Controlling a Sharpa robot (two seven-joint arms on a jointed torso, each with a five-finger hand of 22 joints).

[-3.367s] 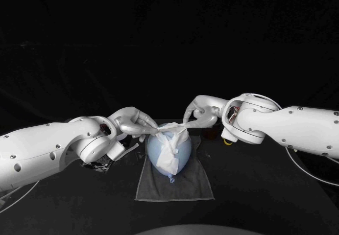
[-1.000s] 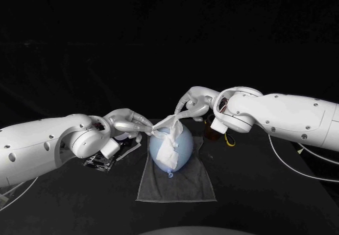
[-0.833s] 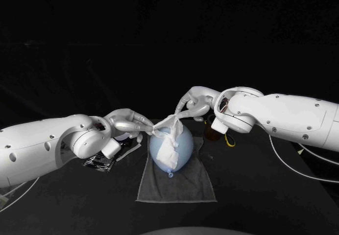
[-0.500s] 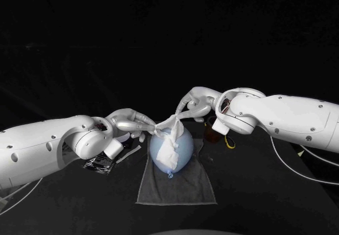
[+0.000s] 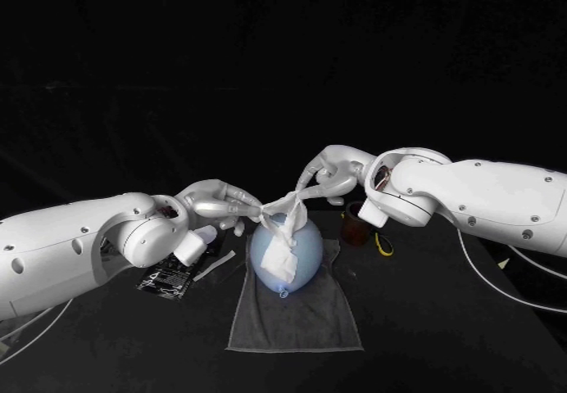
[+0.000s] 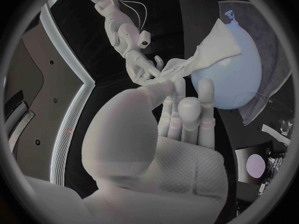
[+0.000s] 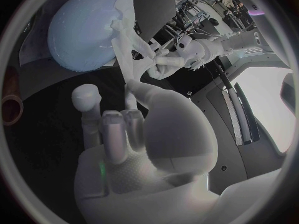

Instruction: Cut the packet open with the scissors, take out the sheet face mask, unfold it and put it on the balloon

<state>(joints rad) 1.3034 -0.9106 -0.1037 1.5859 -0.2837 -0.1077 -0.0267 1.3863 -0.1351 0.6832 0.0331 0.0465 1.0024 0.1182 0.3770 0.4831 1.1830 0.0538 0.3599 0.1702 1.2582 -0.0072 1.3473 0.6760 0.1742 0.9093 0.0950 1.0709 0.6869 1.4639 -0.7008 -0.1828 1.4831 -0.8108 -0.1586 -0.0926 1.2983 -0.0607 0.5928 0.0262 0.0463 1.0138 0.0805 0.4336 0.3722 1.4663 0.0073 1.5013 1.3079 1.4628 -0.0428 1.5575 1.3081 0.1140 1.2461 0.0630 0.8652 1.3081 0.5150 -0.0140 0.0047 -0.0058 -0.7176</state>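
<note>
You have the sheet mask (image 5: 277, 255) out of its packet (image 5: 165, 280), which lies on the bench (image 5: 460, 327) beside your left arm, well apart from the work. The balloon (image 5: 305, 252) rests on a grey cloth (image 5: 296, 323), its long axis running straight away from you, knot at the near end and rounded top at the far end.

Both hands are grasping. Your left hand (image 5: 222, 205) pinches one corner of the mask's upper edge, and your right hand (image 5: 328, 175) pinches the other, which is drawn up into a thin strand. Neither hand touches the balloon.

What matters for the coming move is that the two hands sit close together above the balloon's far end, the left lower and nearer its surface, the right higher and a little beyond it. From them the mask falls towards you as a narrow, crumpled strip along the balloon's length, lying left of its middle. The right flank of the balloon is bare.

So, as I judge it, the mask is on the balloon but not yet unfolded. You would want to part the hands across the long axis, right hand carrying its corner over the bare side, so the sheet opens sideways. Go gently, since a hard pull could roll the balloon off the cloth
</note>
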